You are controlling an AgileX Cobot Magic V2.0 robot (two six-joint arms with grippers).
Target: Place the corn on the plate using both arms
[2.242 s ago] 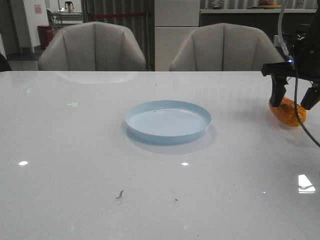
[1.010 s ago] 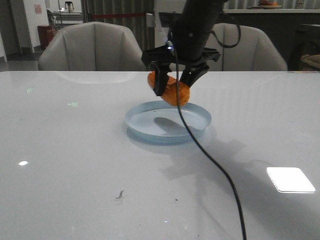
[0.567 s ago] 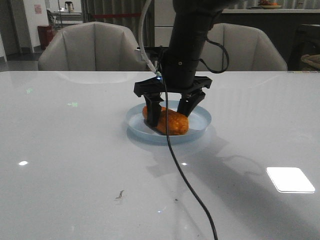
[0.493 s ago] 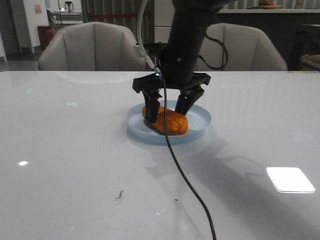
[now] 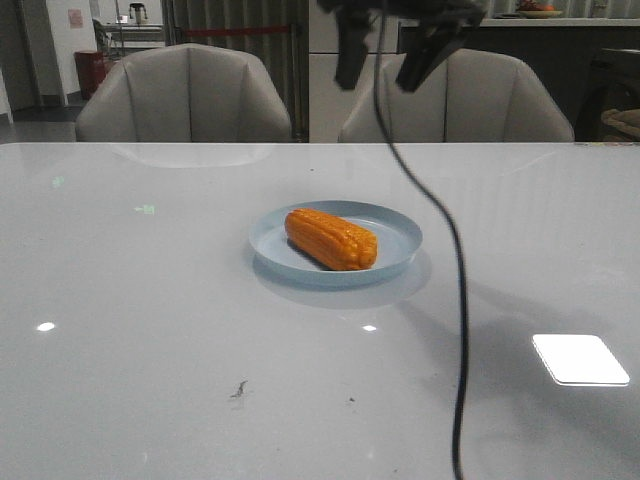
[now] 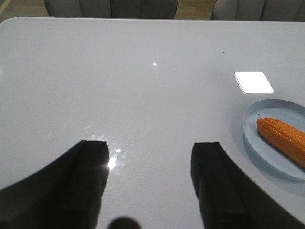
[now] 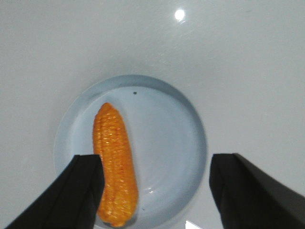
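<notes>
The orange-yellow corn (image 5: 331, 238) lies on its side in the pale-blue plate (image 5: 395, 256) at the middle of the table. It also shows in the right wrist view (image 7: 115, 162) inside the plate (image 7: 167, 138), and in the left wrist view (image 6: 283, 139) on the plate (image 6: 257, 140). My right gripper (image 5: 383, 62) hangs open and empty high above the plate; in its own view (image 7: 155, 167) the jaws stand wide apart. My left gripper (image 6: 150, 155) is open and empty over bare table, to one side of the plate. It does not show in the front view.
Two grey chairs (image 5: 185, 95) stand behind the table's far edge. A black cable (image 5: 455, 300) hangs from the right arm down in front of the table's right half. A bright light reflection (image 5: 580, 358) lies on the glossy white tabletop at the front right.
The right gripper carried the corn from the table's right side to the plate, set it down and let go. It has since risen high above the plate, open.
</notes>
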